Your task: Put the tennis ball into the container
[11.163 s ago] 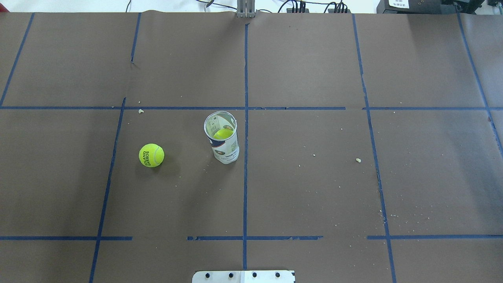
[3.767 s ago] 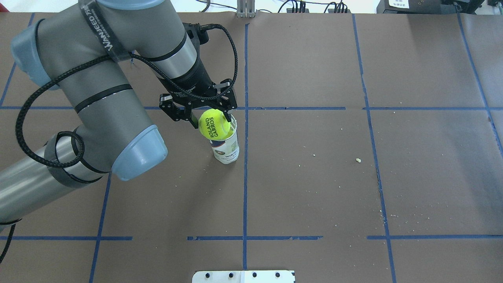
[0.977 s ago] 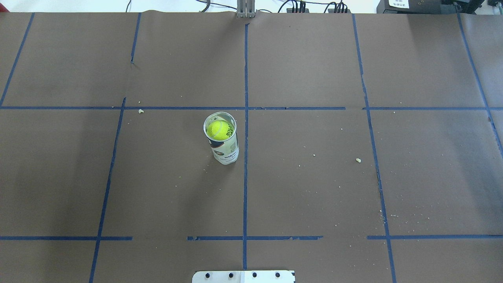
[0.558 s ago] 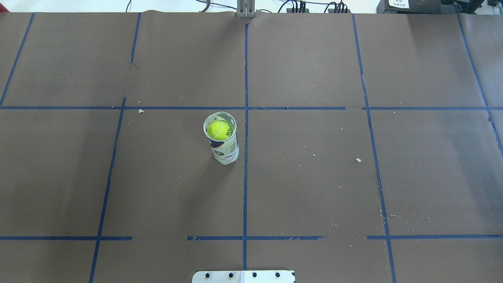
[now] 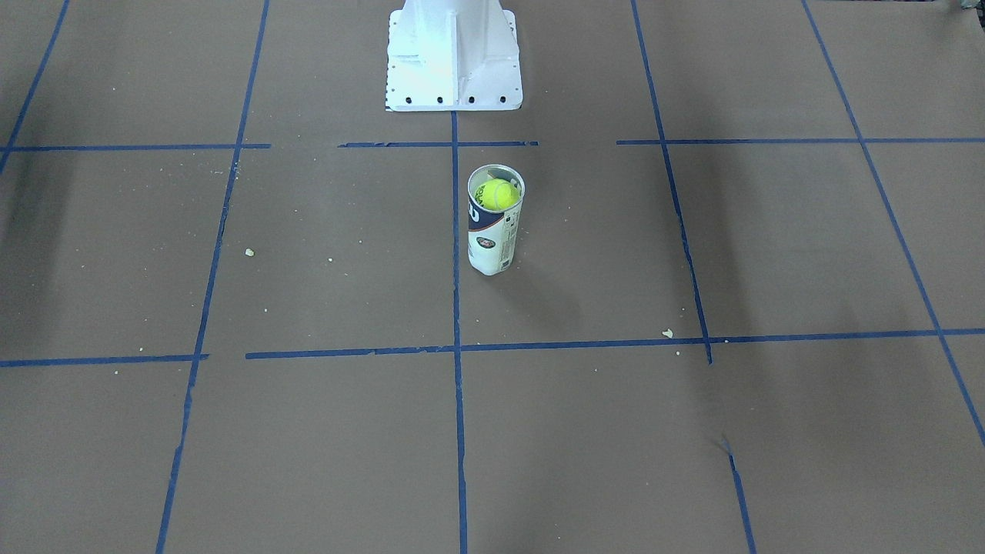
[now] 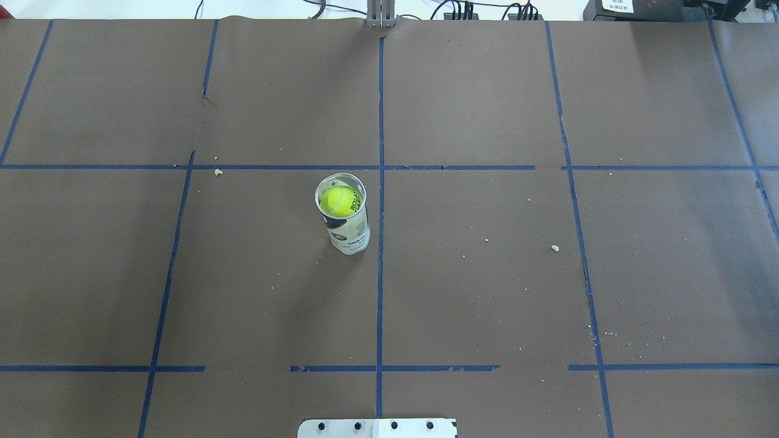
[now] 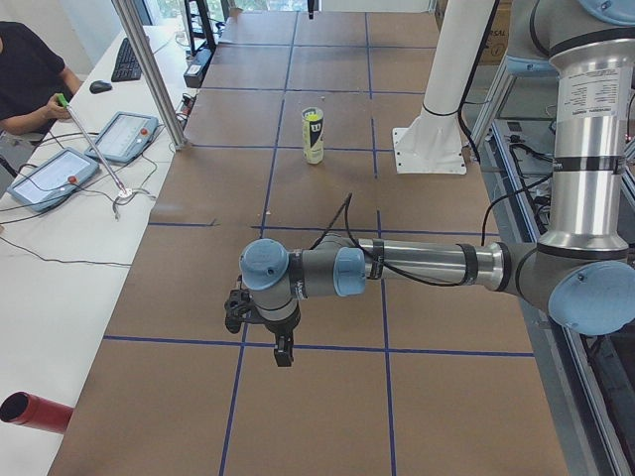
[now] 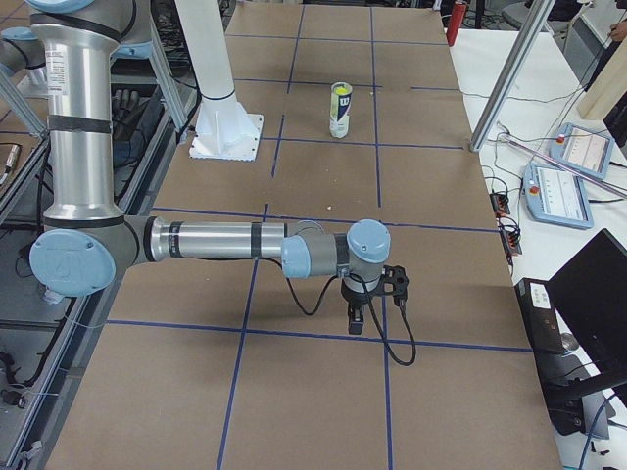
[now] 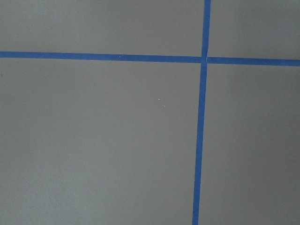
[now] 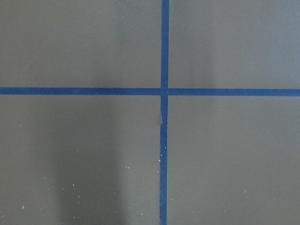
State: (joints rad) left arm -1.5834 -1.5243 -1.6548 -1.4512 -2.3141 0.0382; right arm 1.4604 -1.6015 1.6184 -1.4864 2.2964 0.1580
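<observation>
The tennis ball (image 6: 338,201) sits inside the mouth of the upright clear container (image 6: 349,235), just below its silvery rim. The front-facing view shows the same ball (image 5: 499,194) in the container (image 5: 490,245) near the table's middle. Neither gripper appears in the overhead or front-facing views. In the left side view my left gripper (image 7: 281,354) hangs well above the table, far from the container (image 7: 314,139). My right gripper (image 8: 357,323) hangs likewise at the opposite end, away from the container (image 8: 339,116). I cannot tell whether either is open or shut. Both wrist views show only brown paper and blue tape.
The white pedestal (image 5: 454,61) stands behind the container on the robot's side. Blue tape lines cross the brown paper. An operator (image 7: 25,74) sits beside tablets (image 7: 50,178) at a side table, and a red cylinder (image 7: 35,412) lies there too.
The ball first lay on the table, then my left gripper held it over the can. It now rests in the can and the arm has left the overhead view. Nothing moved in the last second.
</observation>
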